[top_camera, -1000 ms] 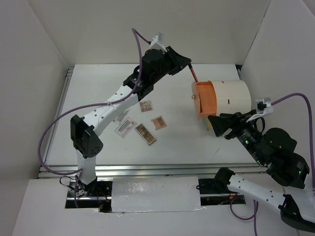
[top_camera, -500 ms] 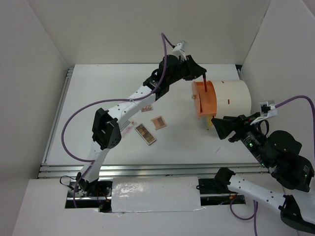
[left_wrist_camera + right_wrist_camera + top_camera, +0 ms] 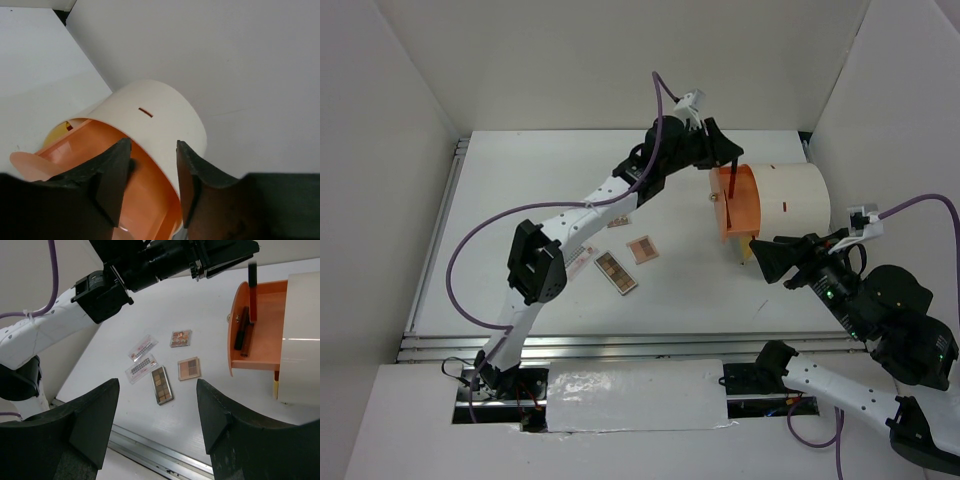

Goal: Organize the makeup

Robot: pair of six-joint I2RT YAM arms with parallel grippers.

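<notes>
Currently, thin stick (image 3: 252, 295): dark at the top, red below, upright, lower end inside the orange drawer (image 3: 267, 340), close behind the drawer front. Directly at 12 o'clock of its top end in the right wrist view, left gripper (image 3: 152, 142); contact between stick and fingertips not determinable there. Fingers spread in the left wrist view, with drawer and white cylinder (image 3: 795, 195) showing through the gap: unclamped, gripping nothing. Also lying in the drawer, slanted against the front: dark stick (image 3: 242, 332) and red stick (image 3: 248, 340), side by side, touching or nearly so. Drawer pulled out of the cylinder toward 9 o'clock in the top view, at roughly 2 o'clock on the table (image 3: 520, 200). Remaining makeup flat on the table at about 8 o'clock from the drawer, well apart from it. Positions as read in the right wrist view: long palette (image 3: 162, 384); square palette (image 3: 189, 368) just beside it at 2 o'clock; third palette (image 3: 181, 338) at about 12 o'clock of the square one; two packets (image 3: 141, 368) at 10 to 11 o'clock of the long palette, near each other, partly covered by the left arm in the top view. Right gripper (image 3: 762, 262) at 5 o'clock of the drawer front, near the cylinder, fingers wide apart, holding nothing.
</notes>
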